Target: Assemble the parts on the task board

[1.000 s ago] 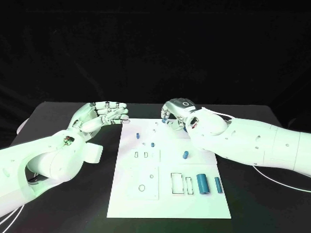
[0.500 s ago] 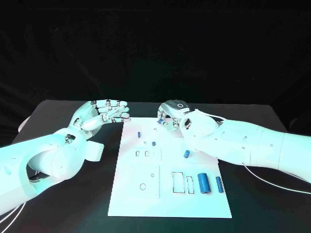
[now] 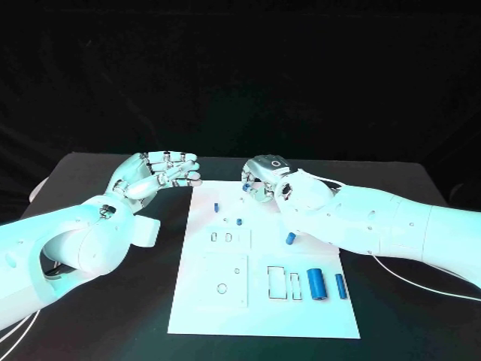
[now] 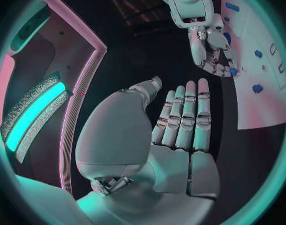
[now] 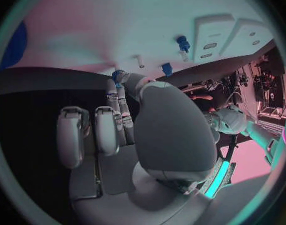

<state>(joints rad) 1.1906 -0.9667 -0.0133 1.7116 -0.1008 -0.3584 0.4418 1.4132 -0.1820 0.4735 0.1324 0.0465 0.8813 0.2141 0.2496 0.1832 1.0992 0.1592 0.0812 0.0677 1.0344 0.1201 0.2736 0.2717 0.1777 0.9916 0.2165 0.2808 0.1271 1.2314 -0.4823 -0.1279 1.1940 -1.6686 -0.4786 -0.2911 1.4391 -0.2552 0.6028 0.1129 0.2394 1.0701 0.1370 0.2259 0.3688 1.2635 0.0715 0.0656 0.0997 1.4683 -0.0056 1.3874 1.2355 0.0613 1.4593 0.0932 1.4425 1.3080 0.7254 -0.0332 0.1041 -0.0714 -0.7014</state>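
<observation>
The left hand (image 3: 159, 174) hovers over the black desk (image 3: 89, 188) just beside the task board's (image 3: 264, 301) far left corner, fingers extended side by side and holding nothing. On the board, six loose blue parts are countable: one (image 3: 215, 207) near the far left edge, one small (image 3: 238, 222), one (image 3: 291, 238) mid-right, two cylinders (image 3: 316, 283) (image 3: 340, 286) near right. The right hand (image 3: 264, 179), at the far edge, seems to pinch the sixth part (image 5: 120, 77) at its fingertips.
</observation>
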